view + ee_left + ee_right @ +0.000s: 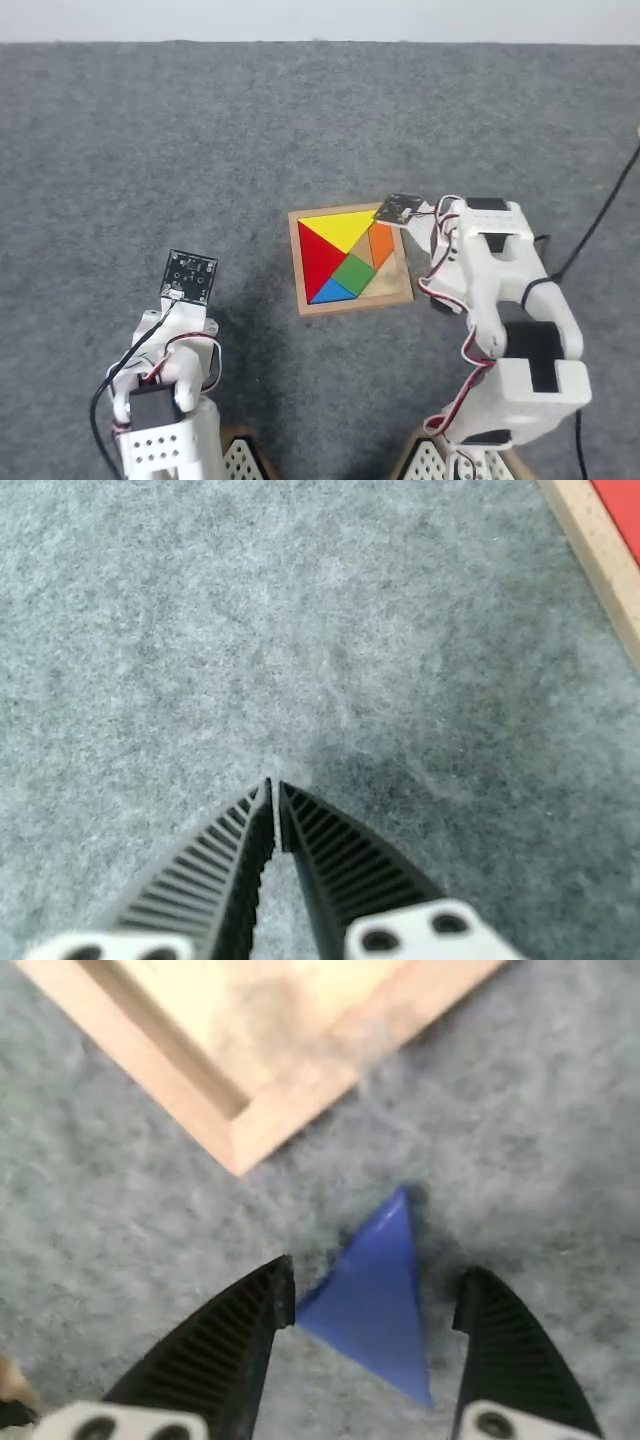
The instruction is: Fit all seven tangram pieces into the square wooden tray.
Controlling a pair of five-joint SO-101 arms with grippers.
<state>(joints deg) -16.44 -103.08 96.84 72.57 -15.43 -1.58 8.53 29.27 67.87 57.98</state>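
Right hand [378, 1280]: fingers apart, straddling a small blue triangle [385, 1310] that lies flat on the grey felt worktop [200, 140]. One fingertip [283, 1278] sits at the triangle's corner and the other stands clear of it. A corner of the wooden tray [240, 1110] is just ahead of the fingertips, with the triangle outside it. The tray holds a yellow piece [338, 228], red piece [318, 262], green piece [354, 272], blue piece [332, 291] and orange piece [381, 243].

Left hand [275, 788]: fingers together over bare worktop, tray well off to one side.
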